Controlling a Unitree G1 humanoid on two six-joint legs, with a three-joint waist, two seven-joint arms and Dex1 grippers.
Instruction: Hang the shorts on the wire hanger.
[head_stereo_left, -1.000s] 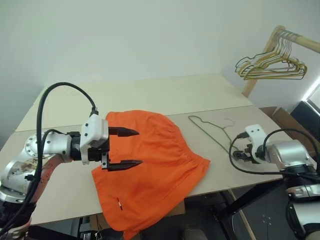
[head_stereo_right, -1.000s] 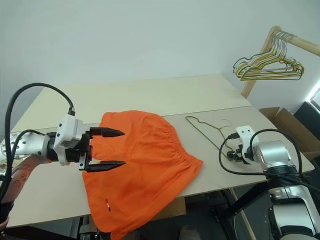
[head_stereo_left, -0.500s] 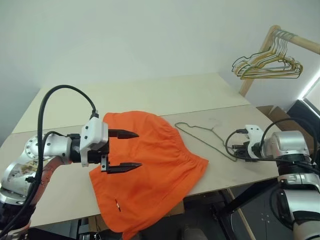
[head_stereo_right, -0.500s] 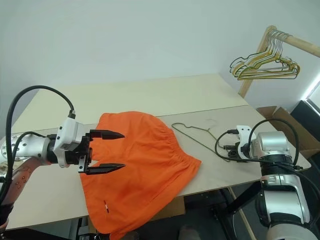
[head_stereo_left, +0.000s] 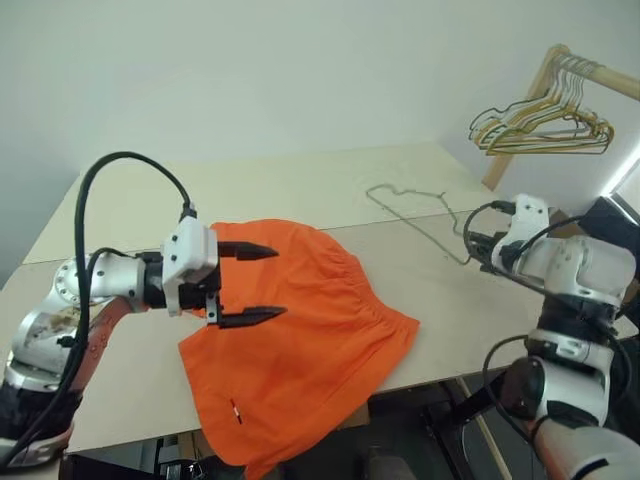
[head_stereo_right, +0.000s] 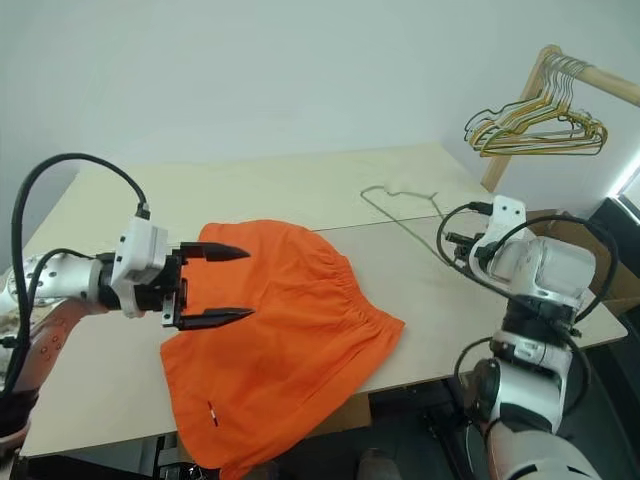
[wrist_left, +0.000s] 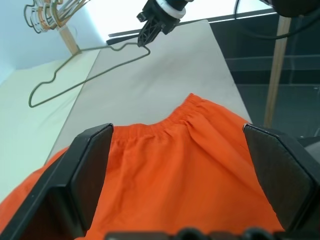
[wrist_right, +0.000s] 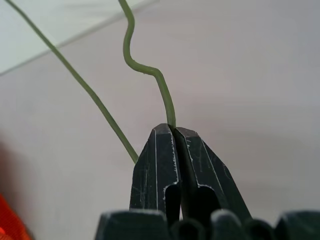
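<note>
The bright orange shorts (head_stereo_left: 310, 345) lie flat on the table, one leg hanging over the near edge. My left gripper (head_stereo_left: 279, 282) hovers open well above their left part, fingers pointing right; the waistband (wrist_left: 200, 112) shows between its fingers. My right gripper (wrist_right: 174, 130) is shut on one end of the thin olive-grey wire hanger (head_stereo_right: 400, 222). It holds the hanger raised above the table's right side, the wire reaching back and left with a corner (head_stereo_left: 380, 190) at the far end. The left wrist view also shows the right gripper (wrist_left: 147, 37) pinching the wire.
A bunch of gold and green hangers (head_stereo_left: 545, 128) hangs from a wooden rail (head_stereo_left: 600, 75) at the back right. The pale wooden table (head_stereo_left: 300, 185) has bare room behind the shorts. Its right edge runs just below my right arm.
My right gripper has shut on the hanger's end and lifted it off the table, swinging the wire back and to the left. The left gripper has stayed open over the shorts.
</note>
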